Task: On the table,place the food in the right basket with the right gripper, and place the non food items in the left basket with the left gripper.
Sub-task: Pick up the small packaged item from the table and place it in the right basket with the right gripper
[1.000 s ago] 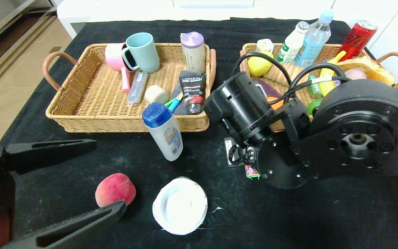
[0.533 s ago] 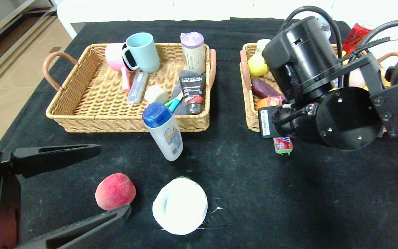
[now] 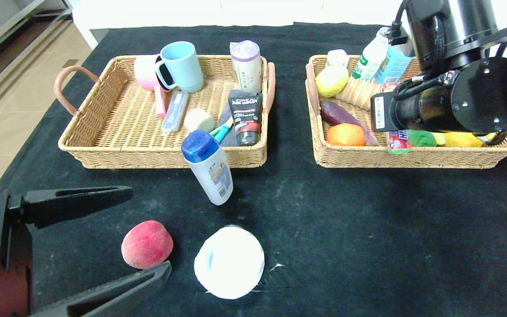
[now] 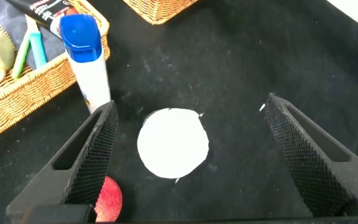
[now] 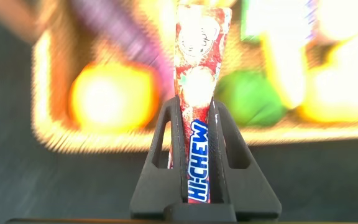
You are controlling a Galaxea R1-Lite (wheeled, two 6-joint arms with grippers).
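my right claw (image 5: 194, 134) grips the candy (image 5: 199, 93) above the right basket's (image 3: 412, 157) front rim; freed too soon, it could drop onto the tabletop (image 3: 346, 229). left claw (image 4: 188, 155) gapes, idle.

Upright bottle (image 3: 208, 166), peach (image 3: 147, 244), dish (image 3: 229, 261)

Open left end effector (image 4: 188, 155) above white dish (image 4: 173, 142)
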